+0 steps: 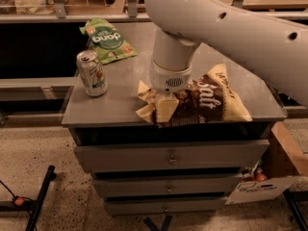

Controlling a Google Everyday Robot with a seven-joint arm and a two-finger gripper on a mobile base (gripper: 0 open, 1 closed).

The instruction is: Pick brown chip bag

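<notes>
Gripper (pixel 165 105) down at can-side end of brown chip bag (pixel 209 102), in contact w/ it; can (pixel 92 73) well apart. Grip state: closing on the bag.

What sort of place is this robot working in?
Probably a lab or workshop: a grey drawer cabinet, a speckled floor, a cardboard box beside it. The gripper is down on the brown chip bag.
</notes>
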